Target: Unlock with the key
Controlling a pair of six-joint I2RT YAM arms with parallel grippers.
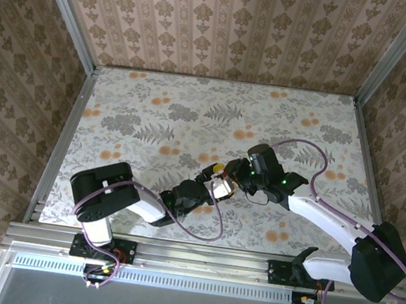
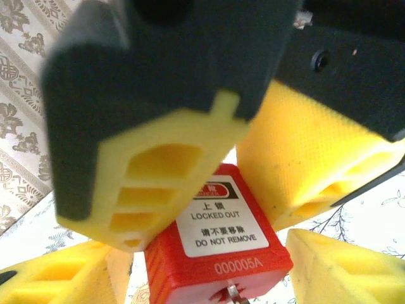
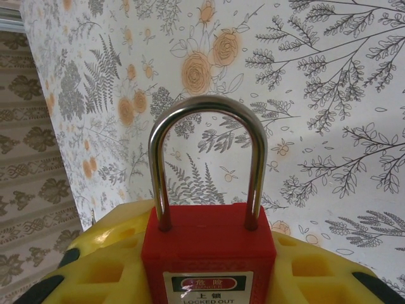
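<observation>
Over the middle of the flowered worktop [image 1: 193,113] the left arm [image 1: 136,199] and the right arm [image 1: 330,219] meet nose to nose. The right jaws are pinching a red padlock [image 3: 209,237] by its body. In the right wrist view its yellow fingers [image 3: 107,266] press in from both sides and hold the lock off the worktop. The steel shackle [image 3: 205,104] stands upright above the body with both legs seated in it. Seen from the left wrist, the padlock hangs between those same fingers, and its white label [image 2: 218,221] reads LOCKED OUT, DO NOT REMOVE, with 000005A stamped beneath. The left jaws are spread, their yellow fingers [image 2: 57,275] flanking the lower end of the lock. A sliver of bright background shows between one finger and the red body. Whether the other finger touches it I cannot tell. A small piece of bright metal [image 2: 233,292] pokes out at the padlock's bottom edge, cut off by the frame, and too little of it shows to name it.
</observation>
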